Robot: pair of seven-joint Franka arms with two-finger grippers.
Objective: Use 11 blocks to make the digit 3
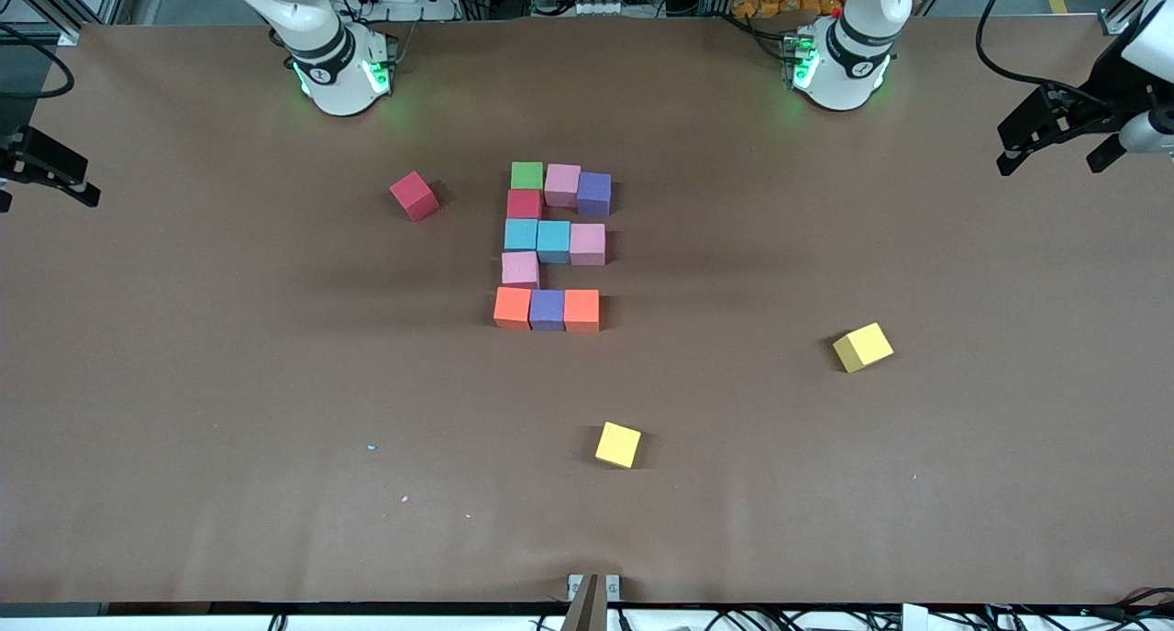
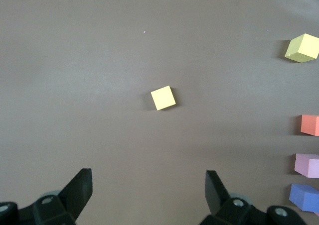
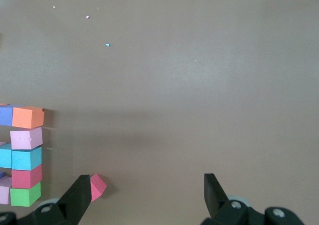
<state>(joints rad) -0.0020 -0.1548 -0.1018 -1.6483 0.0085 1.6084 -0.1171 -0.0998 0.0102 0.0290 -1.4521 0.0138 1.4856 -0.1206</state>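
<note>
Cubes: matte foam, square-edged, packed on brown paper-like table; left claw, right claw apart, empty.

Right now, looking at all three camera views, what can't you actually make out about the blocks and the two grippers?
- Front view: both grippers are cut off by the frame's side edges, left gripper and right gripper.
- Left wrist view: the orange block, pink block and purple block are cut by the picture's edge; the rest of the figure is out of frame.
- Right wrist view: the loose red block is partly hidden by a finger of the right gripper.
</note>
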